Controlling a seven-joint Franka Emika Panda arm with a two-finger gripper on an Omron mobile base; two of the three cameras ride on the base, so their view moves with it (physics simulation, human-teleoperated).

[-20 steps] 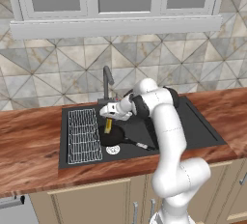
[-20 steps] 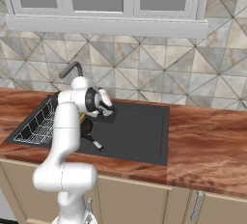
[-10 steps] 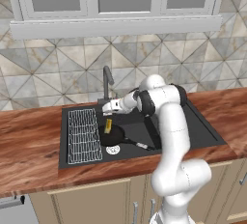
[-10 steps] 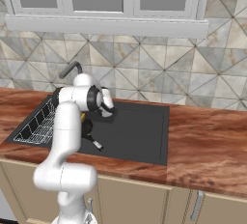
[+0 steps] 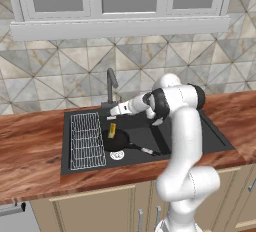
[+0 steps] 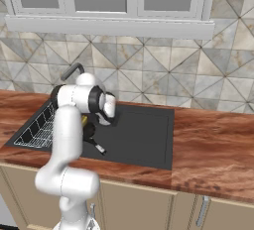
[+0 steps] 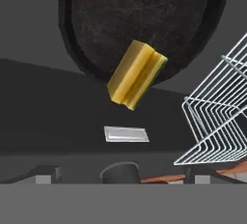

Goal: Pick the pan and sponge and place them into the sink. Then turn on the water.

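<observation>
While the gripper [image 5: 111, 114] gapes empty, the hand view shows sponge [image 7: 135, 75] overlapping pan [image 7: 144, 20].

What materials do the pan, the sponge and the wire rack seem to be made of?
The pan: probably dark metal, matte, with faint scuff marks. The sponge: likely soft foam, dull yellow with a thin green layer on one face. The wire rack: thin white wires, perhaps coated metal.

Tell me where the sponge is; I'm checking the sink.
In the left base view the sponge sits in the sink, leaning on the pan's far rim, right of the rack.
</observation>
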